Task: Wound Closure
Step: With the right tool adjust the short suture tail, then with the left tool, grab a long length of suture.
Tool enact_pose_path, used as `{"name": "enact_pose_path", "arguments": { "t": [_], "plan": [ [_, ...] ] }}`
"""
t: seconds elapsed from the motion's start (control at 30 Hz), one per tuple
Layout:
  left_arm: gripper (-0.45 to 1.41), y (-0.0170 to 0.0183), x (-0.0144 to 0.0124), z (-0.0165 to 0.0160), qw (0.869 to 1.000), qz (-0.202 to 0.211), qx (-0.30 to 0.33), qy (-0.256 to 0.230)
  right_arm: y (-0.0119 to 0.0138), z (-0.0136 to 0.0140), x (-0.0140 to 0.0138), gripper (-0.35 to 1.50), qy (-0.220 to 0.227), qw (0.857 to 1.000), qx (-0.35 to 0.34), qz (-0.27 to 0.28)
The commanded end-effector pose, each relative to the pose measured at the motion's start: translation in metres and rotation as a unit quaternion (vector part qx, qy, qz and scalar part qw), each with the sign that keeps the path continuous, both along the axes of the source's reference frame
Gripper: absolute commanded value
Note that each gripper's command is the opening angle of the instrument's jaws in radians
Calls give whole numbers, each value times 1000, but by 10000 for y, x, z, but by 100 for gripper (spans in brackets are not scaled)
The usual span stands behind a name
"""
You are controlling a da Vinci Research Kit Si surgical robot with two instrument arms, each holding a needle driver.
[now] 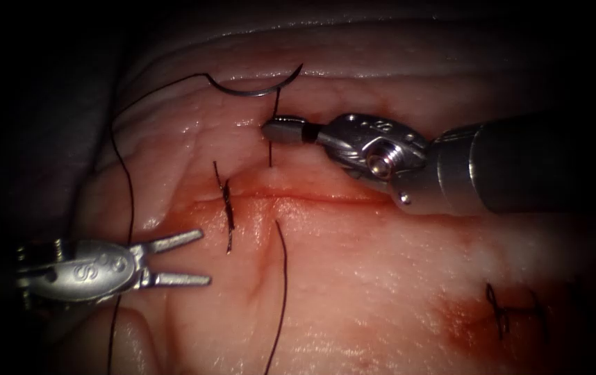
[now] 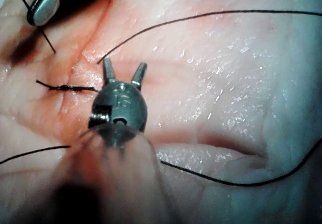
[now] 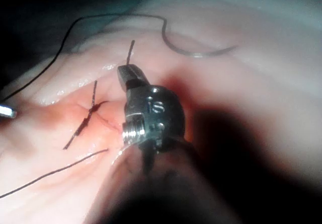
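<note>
Left tool (image 1: 173, 260) jaws apart, empty; right tool (image 1: 280, 130) clamps thread (image 1: 270, 149); needle (image 1: 256, 90) loose on tissue (image 1: 381, 264)

Left tool (image 1: 183, 258) sits low on the left side of the cut (image 1: 298, 196), well clear of it, its two jaws spread in a plain V and pointing toward the cut with nothing between them. From its own wrist camera the left tool (image 2: 124, 72) shows the same open fork. Right tool (image 1: 274, 130) reaches in above the cut, shaft level, wrist bent, jaws pressed together on the thread (image 1: 271, 149) that runs up from the tissue.
</note>
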State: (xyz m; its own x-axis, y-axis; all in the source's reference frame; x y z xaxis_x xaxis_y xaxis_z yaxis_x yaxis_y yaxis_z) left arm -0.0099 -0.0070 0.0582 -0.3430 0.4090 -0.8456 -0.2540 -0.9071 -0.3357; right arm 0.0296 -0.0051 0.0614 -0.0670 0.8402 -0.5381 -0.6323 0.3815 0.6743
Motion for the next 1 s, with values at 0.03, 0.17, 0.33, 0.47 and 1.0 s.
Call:
{"name": "enact_pose_path", "arguments": {
  "t": [0.03, 0.17, 0.33, 0.47, 1.0],
  "plan": [
    [10, -3, -6, 5, 1000, 0, 0, 0, 0, 0, 7, -35, -1, 1000, -6, -2],
    [10, -5, -8, 3, 1000, 1, 0, -1, -2, 2, 6, -35, -2, 1000, -10, -3],
    [10, -9, -12, -3, 998, 32, -45, -3, -2, 3, 1, -35, -2, 1000, -10, -6],
    [15, -19, -24, -8, 987, 106, -122, -3, -2, 0, -7, 109, 0, 999, -43, -27],
    [41, -45, -79, -50, 955, 174, -235, -56, -22, -22, -75, 125, 4, 997, -77, -17]
  ]
}}
